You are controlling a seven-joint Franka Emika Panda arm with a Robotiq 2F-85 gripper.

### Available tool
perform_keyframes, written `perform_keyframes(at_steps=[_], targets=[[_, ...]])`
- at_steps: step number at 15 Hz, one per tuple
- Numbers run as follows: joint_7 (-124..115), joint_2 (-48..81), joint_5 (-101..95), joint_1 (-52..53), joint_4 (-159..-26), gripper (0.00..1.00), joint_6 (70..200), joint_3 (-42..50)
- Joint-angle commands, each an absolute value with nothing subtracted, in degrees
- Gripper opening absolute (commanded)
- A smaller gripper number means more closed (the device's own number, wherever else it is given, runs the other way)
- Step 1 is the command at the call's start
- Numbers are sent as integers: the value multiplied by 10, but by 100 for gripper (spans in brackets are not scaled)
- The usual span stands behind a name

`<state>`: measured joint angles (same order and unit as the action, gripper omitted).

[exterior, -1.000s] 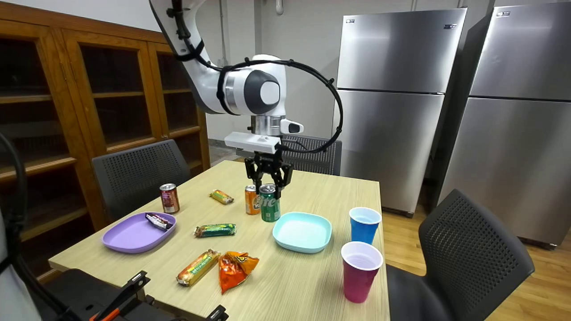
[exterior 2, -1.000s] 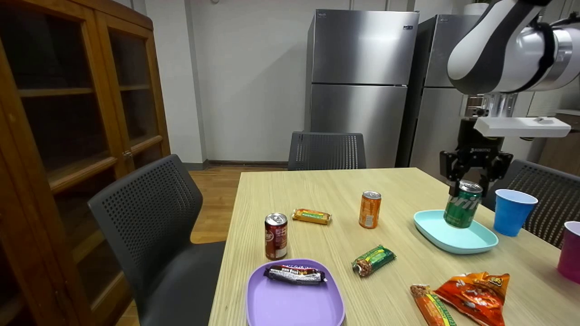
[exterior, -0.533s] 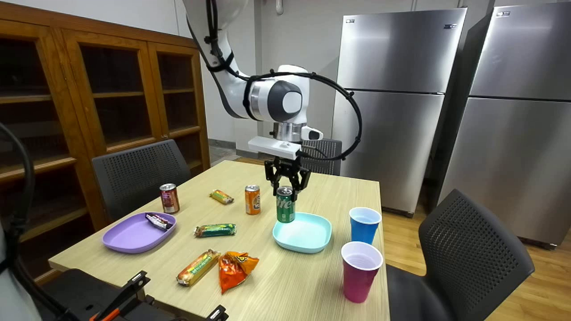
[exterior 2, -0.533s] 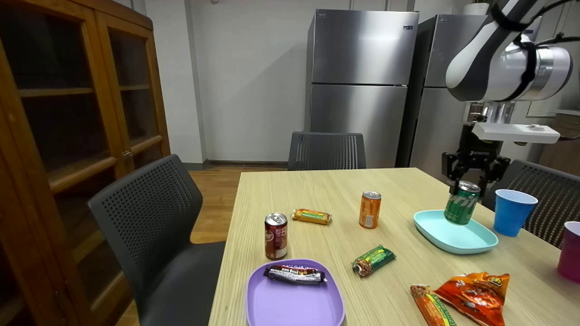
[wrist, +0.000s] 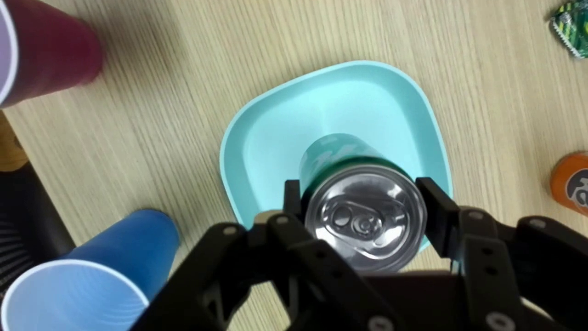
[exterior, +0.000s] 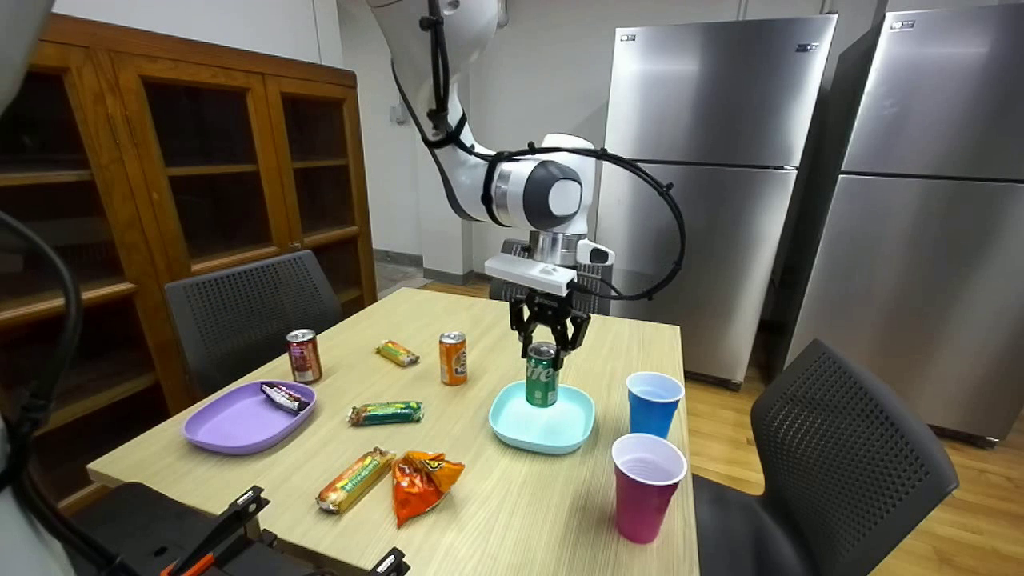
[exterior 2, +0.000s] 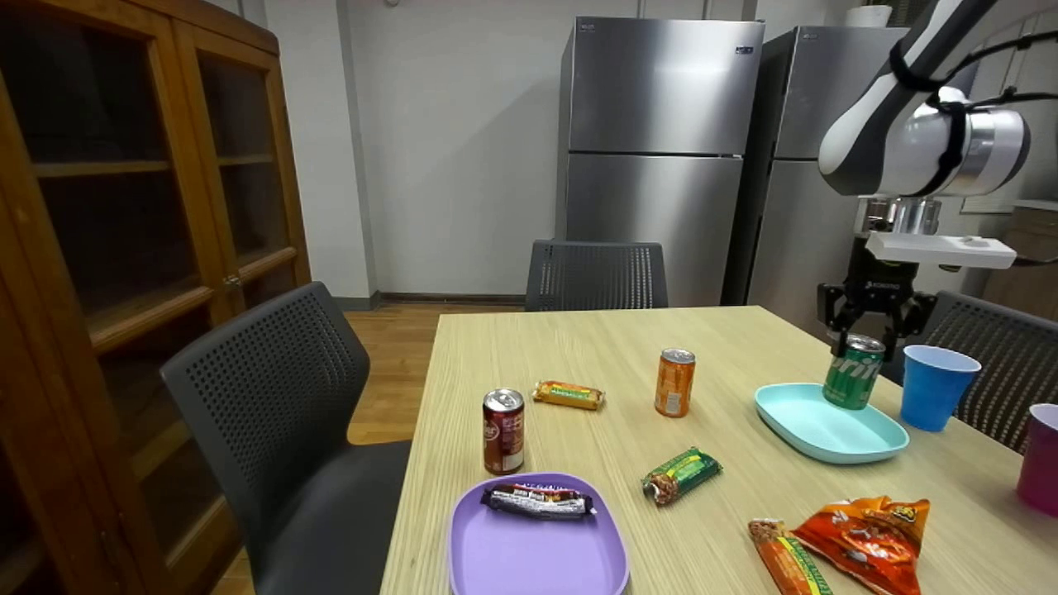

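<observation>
My gripper (exterior: 542, 356) is shut on a green soda can (exterior: 542, 386) with a silver top. The can is held upright over the turquoise plate (exterior: 532, 438); I cannot tell whether its bottom touches the plate. In an exterior view the can (exterior 2: 851, 382) shows over the far part of the plate (exterior 2: 851, 446), close to the blue cup (exterior 2: 934, 392). In the wrist view the two black fingers (wrist: 358, 195) press on opposite sides of the can (wrist: 365, 218), and the plate (wrist: 340, 105) lies under it.
An orange can (exterior: 453, 360), a dark red can (exterior: 304, 358), wrapped bars (exterior: 386, 413), an orange snack bag (exterior: 422, 484) and a purple plate (exterior: 232, 428) holding a dark bar stand about. A magenta cup (exterior: 646, 496) is near the table edge. Chairs (exterior: 848, 448) surround the table.
The arm has carried the green can rightward in an exterior view, from in front of the orange can to over the turquoise plate, and lower. The grip stays shut; other objects have not moved.
</observation>
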<state>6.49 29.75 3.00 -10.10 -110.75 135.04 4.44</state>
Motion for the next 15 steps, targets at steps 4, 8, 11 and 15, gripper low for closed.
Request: perform_keyframes(at_steps=[4, 8, 11, 15], targets=[[67, 360, 42, -125, -1026, 38, 1311, 44], [65, 378, 41, -131, -1013, 38, 1312, 43], [66, 386, 41, -133, -1009, 38, 1314, 43], [64, 385, 38, -133, -1015, 38, 1317, 46]])
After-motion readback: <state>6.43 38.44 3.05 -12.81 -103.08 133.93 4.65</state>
